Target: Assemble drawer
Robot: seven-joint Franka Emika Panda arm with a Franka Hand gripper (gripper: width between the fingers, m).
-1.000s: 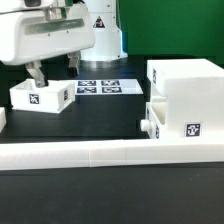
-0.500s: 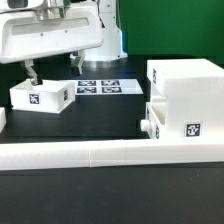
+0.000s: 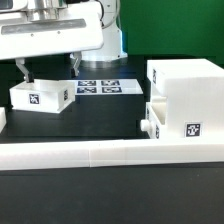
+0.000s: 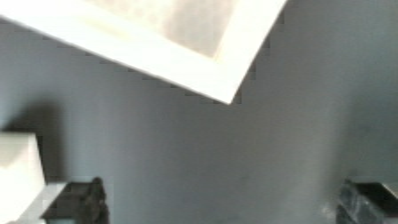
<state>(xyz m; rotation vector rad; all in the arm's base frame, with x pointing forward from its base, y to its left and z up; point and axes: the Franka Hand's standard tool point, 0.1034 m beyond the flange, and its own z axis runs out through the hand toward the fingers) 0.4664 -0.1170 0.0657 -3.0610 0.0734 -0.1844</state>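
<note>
The gripper (image 3: 48, 68) hangs at the exterior view's left, jaws spread wide and holding nothing. The wrist view shows the same: both fingertips (image 4: 75, 200) stand well apart with only dark worktop (image 4: 214, 150) between them.

The loose tray (image 3: 42, 97) lies beyond the gripper, farther from the camera, flat on the worktop, its open side up. Its long axis runs roughly along the exterior view's left-right line, tilted a little. The fingers are not lined up with it, so the coming move looks like a short shift across before a descent. Whether they clear the rim in depth I cannot tell.

The housing (image 3: 190, 80) stands well apart at the exterior view's right. A second tray (image 3: 152, 120) sits against its lower opening. The marker board (image 3: 100, 87) lies between tray and housing, farther back.
</note>
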